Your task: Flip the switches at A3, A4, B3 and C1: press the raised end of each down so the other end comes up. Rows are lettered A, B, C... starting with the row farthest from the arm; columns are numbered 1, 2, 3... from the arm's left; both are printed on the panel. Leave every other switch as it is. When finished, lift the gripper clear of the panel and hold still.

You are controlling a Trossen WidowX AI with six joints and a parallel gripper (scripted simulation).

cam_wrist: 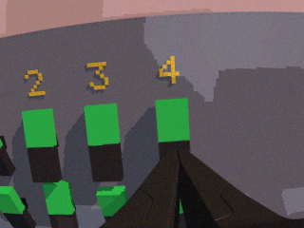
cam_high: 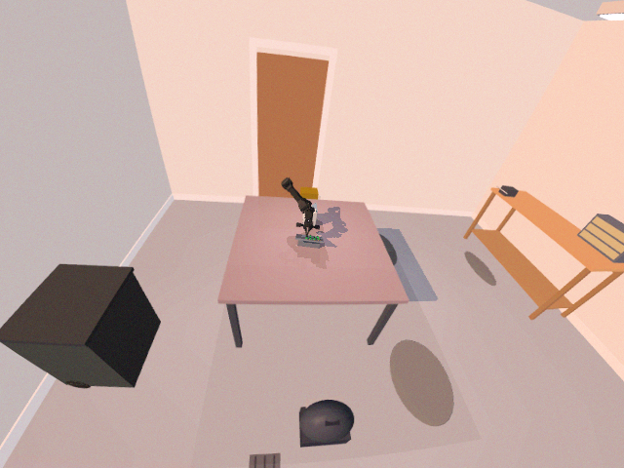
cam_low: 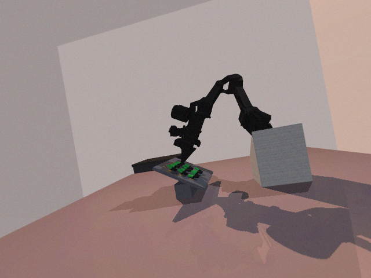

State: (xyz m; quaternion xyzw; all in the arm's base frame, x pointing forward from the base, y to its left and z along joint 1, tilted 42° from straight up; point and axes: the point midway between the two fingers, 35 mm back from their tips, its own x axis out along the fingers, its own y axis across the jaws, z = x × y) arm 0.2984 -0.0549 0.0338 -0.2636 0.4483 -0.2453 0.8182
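Observation:
The tilted grey switch panel bears green-and-black switches. My gripper is shut and empty. In the wrist view its tip overlaps the black near half of switch A4; whether it touches cannot be told. Switch A3 and switch A2 show green far halves and black near halves, much like A4. Switch B3 shows a differently angled green end from switch B2. The fingers mostly hide B4. Row C is out of the wrist view.
The panel stands on a pink table. A pale grey block stands near the arm's base in the exterior view. A dark flat box lies behind the panel there.

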